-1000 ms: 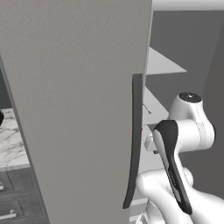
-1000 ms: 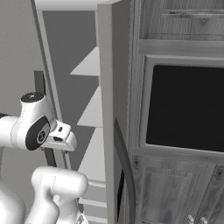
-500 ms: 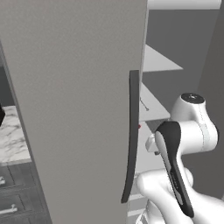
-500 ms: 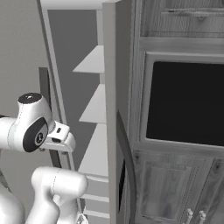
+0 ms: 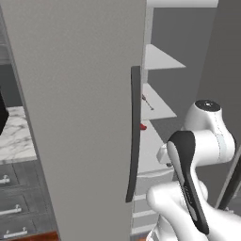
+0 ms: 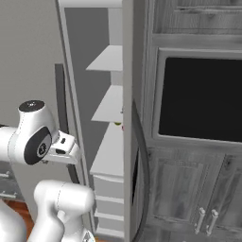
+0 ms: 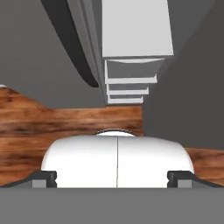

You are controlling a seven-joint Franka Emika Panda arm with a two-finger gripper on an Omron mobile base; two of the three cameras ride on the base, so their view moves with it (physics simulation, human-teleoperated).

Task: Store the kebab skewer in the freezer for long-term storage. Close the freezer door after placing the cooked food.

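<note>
The freezer [image 6: 111,102] stands open, showing white shelves and drawers [image 7: 130,75]. The kebab skewer [image 5: 147,101] lies as a thin stick on a middle shelf, free of the gripper. The freezer door [image 6: 128,71] stands edge-on at the right of the opening, swung wide, with its dark curved handle [image 6: 142,165] on the far face. Its inner side [image 5: 222,61] is also visible. My gripper [image 7: 112,177] hangs low in front of the drawers and points down at the floor. Its dark fingertips [image 7: 43,178] are far apart and hold nothing.
The wider plain grey door [image 5: 75,103] with its long dark handle [image 5: 135,132] stands close on the left. A small red lump [image 5: 142,126] sits on the shelf below the skewer. A dark built-in oven [image 6: 203,97], a marble counter [image 5: 16,136] and a wood floor [image 7: 65,122] surround the fridge.
Both base views have shifted a little, so the camera has moved. The freezer door's edge now stands upright in the right view. The skewer stays on its shelf.
</note>
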